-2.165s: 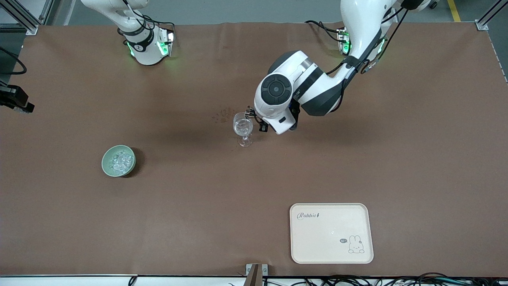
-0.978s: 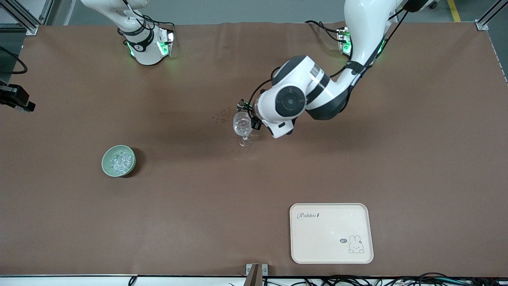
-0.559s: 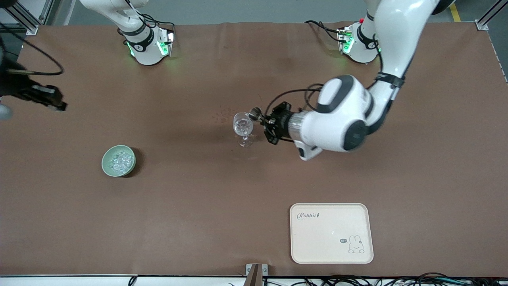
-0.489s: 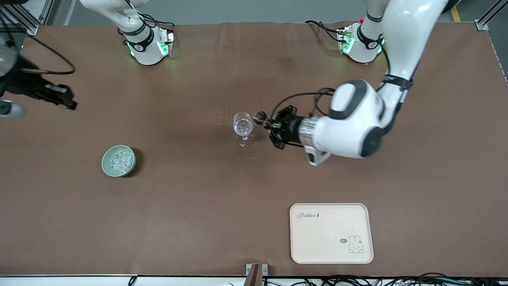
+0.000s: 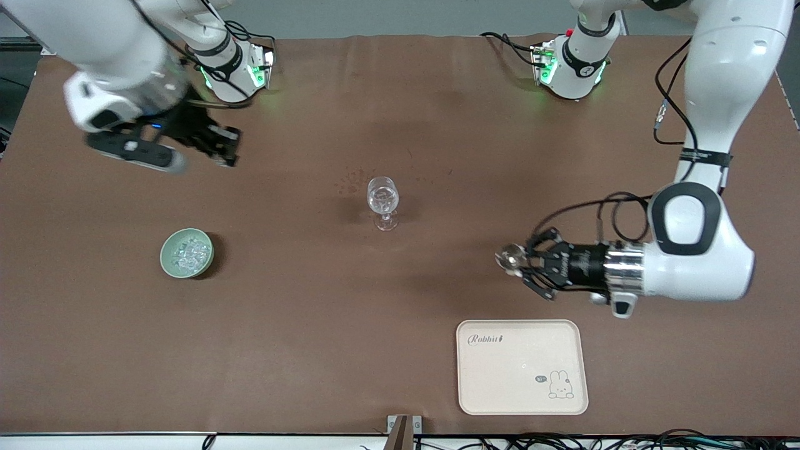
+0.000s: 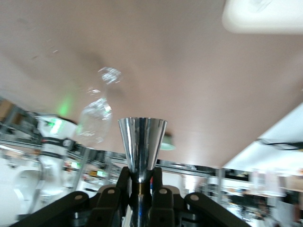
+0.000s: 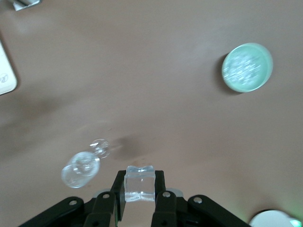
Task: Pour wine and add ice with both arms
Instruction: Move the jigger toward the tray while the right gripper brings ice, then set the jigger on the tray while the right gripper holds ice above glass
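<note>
A clear stemmed glass (image 5: 382, 199) stands upright mid-table. It also shows in the right wrist view (image 7: 81, 169) and blurred in the left wrist view (image 6: 97, 111). A green bowl (image 5: 186, 252) holds the heap of ice (image 5: 189, 250) toward the right arm's end. My left gripper (image 5: 529, 264) is shut on a metal jigger (image 5: 512, 257), seen as a steel cone (image 6: 142, 144), over bare table just above the tray. My right gripper (image 5: 224, 147) is shut on one clear ice cube (image 7: 139, 182), over the table near its own base.
A cream tray (image 5: 522, 367) with a rabbit print lies near the front edge, toward the left arm's end; its corner shows in the left wrist view (image 6: 265, 14). The green bowl shows in the right wrist view (image 7: 247, 67). A brown mat (image 5: 312, 325) covers the table.
My left arm has swung the jigger away from the glass, down toward the tray. My right arm has come in from the table's end to over the table near its base.
</note>
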Motion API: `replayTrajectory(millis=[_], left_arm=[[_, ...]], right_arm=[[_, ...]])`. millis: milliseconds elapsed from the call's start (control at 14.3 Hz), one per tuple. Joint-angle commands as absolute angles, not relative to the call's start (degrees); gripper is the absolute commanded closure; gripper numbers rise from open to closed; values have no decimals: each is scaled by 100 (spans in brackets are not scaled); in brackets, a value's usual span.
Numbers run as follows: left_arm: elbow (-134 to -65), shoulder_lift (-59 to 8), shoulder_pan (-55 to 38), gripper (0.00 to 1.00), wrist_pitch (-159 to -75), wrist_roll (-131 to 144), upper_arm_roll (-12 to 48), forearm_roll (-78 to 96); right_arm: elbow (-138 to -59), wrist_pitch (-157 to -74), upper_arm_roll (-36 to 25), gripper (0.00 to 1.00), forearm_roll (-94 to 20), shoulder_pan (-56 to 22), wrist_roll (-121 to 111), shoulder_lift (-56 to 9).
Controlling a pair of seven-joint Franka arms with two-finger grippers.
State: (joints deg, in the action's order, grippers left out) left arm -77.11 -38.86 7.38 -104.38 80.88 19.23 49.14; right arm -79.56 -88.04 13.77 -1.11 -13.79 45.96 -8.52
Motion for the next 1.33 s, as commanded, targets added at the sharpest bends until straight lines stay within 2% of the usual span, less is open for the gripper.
replayTrajectory(millis=[0, 210, 559, 699, 1048, 1257], left_arm=[[-7664, -4357, 1509, 99, -10564, 7771, 1995, 5848], [-7664, -4569, 1819, 99, -10582, 7058, 1978, 6389], [-6935, -5878, 1916, 99, -10758, 6297, 1837, 6715], [-6865, -6020, 1811, 99, -10889, 5863, 1837, 6724], [-6373, -6547, 1582, 99, -11214, 5749, 1820, 6724], [-6083, -6644, 1364, 98, -11372, 5731, 1627, 6724]], right_arm=[[-7919, -9104, 1362, 99, -18, -1984, 5526, -1273], [-7928, -9447, 1354, 99, 0, -2442, 6133, -1712], [-7937, -9966, 1354, 99, 254, -3119, 6872, -2398], [-7945, -10124, 1362, 99, 325, -3321, 7101, -2609], [-8270, -10371, 1354, 99, 509, -3525, 7172, -2663], [-8288, -10442, 1354, 99, 545, -3533, 7181, -2742]])
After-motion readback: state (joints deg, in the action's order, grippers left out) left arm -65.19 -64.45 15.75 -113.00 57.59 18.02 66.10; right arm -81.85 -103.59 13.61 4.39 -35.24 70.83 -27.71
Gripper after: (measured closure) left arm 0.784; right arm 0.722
